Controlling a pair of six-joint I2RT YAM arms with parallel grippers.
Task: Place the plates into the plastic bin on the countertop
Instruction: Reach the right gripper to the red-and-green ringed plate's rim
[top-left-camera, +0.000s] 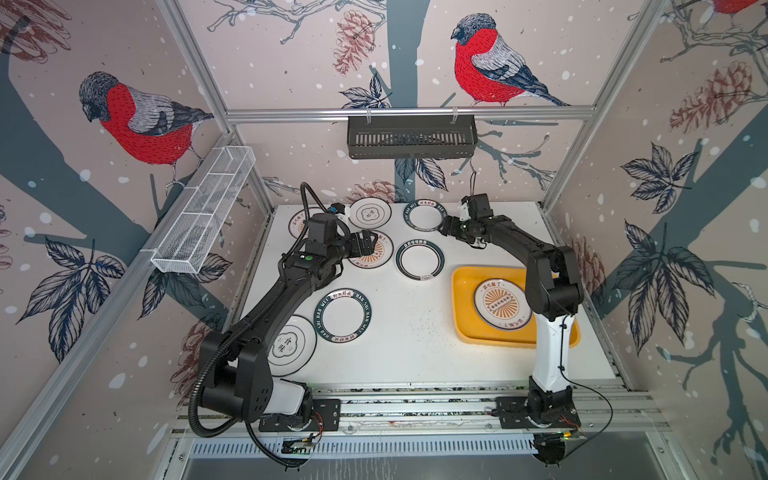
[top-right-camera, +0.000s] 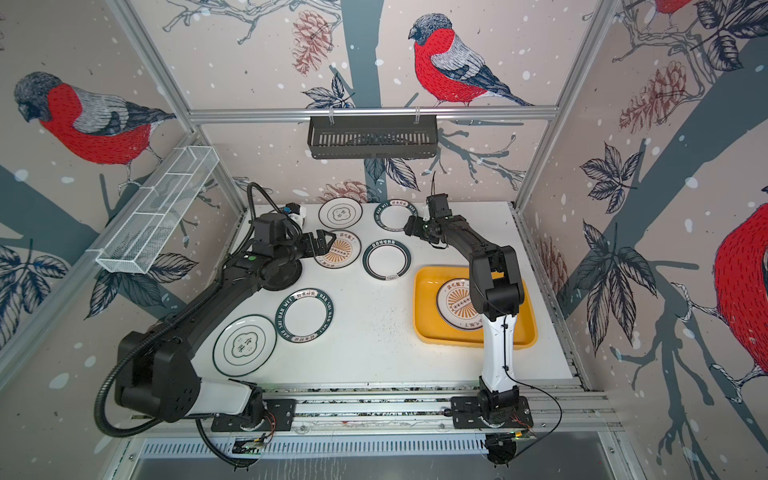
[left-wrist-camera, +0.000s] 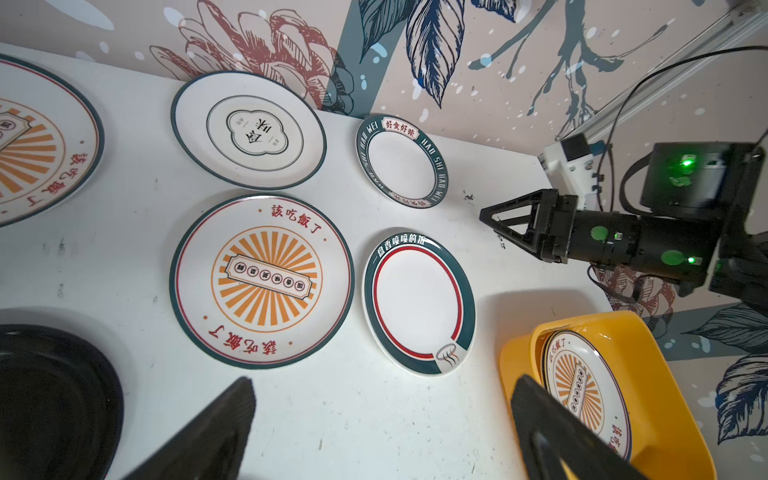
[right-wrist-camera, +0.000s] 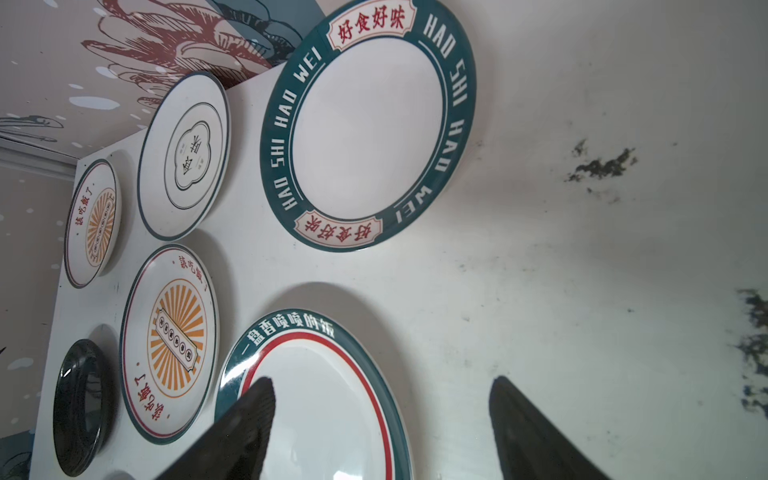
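Top views, bin: the plastic bin (top-left-camera: 461, 299) sits on the countertop (top-left-camera: 415, 345) by the right arm's base, with one binned plate (top-left-camera: 500, 305) inside. Every other plate lies out on the white top.
Top views, right arm: the right gripper (top-right-camera: 409, 227) is down low between the lettered plate (top-right-camera: 392, 215) and the red-ringed plate (top-right-camera: 386, 259). Tight quarters, and a nudge could slide either one.
Left wrist, left arm: the left gripper (left-wrist-camera: 382, 415) is spread wide, holding nothing, near the sunburst plate (left-wrist-camera: 262, 280). Both arms crowd one patch, so I'd worry about a clash.
Right wrist, jaws: apart, nothing pinched. One finger (right-wrist-camera: 249, 415) shows over the red-ringed plate's rim, the other over bare top.
Right wrist, risk: that rim is flat, glazed and shallow. If the finger fails to get beneath it, I judge the plate skates away or slips out mid-carry, perhaps clipping the bin wall.
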